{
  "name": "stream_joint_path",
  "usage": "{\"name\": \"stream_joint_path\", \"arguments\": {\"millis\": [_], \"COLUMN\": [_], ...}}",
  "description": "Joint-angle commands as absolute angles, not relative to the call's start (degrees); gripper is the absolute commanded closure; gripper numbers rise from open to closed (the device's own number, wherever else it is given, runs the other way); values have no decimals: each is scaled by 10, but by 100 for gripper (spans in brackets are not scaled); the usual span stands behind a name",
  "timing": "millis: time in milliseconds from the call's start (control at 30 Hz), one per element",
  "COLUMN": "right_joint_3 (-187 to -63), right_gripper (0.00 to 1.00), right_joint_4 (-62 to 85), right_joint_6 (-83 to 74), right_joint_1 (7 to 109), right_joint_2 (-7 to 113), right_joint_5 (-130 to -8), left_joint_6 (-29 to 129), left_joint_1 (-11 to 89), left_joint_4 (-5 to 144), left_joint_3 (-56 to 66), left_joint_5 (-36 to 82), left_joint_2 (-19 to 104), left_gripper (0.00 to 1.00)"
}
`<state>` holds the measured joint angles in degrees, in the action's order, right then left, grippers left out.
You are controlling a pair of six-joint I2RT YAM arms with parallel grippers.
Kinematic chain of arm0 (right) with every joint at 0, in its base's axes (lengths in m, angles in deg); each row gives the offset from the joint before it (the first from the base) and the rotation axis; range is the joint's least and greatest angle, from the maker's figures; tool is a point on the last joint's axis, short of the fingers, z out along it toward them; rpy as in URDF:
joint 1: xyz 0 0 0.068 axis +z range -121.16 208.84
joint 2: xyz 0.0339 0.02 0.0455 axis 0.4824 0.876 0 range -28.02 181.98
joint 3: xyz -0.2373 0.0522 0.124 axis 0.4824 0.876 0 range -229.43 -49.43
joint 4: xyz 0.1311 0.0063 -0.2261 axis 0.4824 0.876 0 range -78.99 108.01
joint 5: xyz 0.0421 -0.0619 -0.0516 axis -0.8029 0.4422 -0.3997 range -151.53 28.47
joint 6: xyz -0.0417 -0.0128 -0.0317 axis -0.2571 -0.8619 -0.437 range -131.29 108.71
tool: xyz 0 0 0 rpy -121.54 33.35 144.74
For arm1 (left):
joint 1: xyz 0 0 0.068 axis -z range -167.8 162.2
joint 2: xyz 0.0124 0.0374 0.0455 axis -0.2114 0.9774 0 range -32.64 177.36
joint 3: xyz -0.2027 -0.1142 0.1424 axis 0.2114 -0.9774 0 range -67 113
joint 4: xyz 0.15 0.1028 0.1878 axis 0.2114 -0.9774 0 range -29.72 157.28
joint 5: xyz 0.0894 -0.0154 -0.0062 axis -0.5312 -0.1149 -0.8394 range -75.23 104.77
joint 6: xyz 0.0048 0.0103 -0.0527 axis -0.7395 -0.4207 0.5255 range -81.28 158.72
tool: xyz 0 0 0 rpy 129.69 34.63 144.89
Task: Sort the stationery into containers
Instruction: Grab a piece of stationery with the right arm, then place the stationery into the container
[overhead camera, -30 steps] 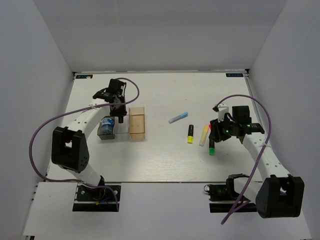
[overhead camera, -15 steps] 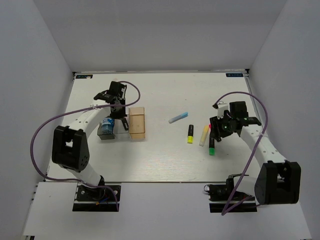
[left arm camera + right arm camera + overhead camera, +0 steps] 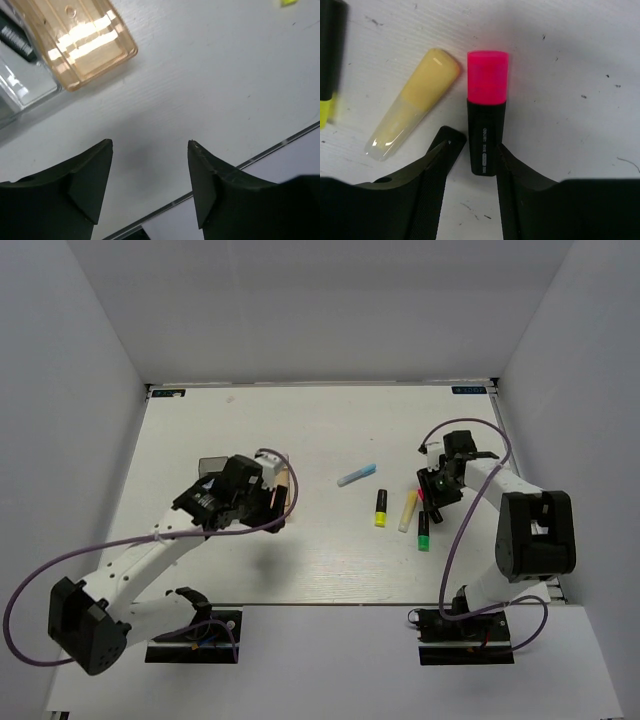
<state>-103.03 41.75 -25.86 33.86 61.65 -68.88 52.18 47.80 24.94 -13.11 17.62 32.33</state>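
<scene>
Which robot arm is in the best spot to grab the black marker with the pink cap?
Right. The right gripper straddles the pink-capped black marker; the left gripper hangs open far off by the amber plastic bin.

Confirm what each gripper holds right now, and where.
Left gripper open, empty. Right gripper straddles the pink-capped black marker at its barrel tail; firm grip cannot be told.

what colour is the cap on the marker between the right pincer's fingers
Bright pink cap on a black marker; the right wrist view shows it best.
</scene>
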Motion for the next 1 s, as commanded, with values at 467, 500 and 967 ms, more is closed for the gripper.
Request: {"name": "stream_joint_path", "arguments": {"millis": [467,500,967], "right_joint_3": [-1074,-1078,-1306], "right_gripper": [100,100,100], "right_joint_4": [410,417,538], "right_joint_6": [-289,-291,-212], "right_joint_1": [339,339,504], "right_joint_2": [712,709,660], "right_joint_5": [-642,-644,-983], "left_joint_6": [504,505,536], "left_joint_1": [473,473,472], "left_joint_4": [276,274,307], "left_joint_3": [-281,-286,-364], "left_joint_5": [213,212,-12], "left_joint_2": [128,114,-71], "left_gripper": [24,24,24]}}
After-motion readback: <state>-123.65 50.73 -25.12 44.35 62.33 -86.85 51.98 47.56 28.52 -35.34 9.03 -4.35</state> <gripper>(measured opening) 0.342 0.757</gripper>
